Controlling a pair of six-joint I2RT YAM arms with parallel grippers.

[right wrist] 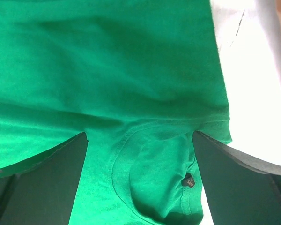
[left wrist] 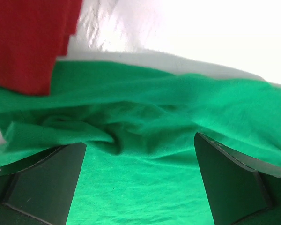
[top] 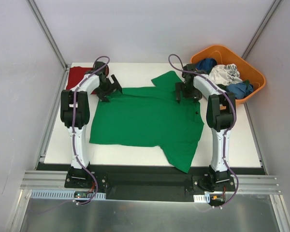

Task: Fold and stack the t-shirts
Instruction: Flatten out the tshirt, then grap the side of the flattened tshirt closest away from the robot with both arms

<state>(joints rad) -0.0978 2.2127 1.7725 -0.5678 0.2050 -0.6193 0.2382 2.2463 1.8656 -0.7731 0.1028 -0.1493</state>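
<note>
Both grippers hanging wide open over the green shirt's far edge

The green shirt lies flat on the table, long axis left-right. Its collar is under the right gripper and its hem corner under the left gripper, both jaws spread and gripping nothing. The red shirt sits at the far-left corner, maybe touching the hem. The free room is toward the near edge.

White table mid-frame. Pale grey walls on three sides; aluminium posts in upper corners. Metal sheet along bottom edge.
</note>
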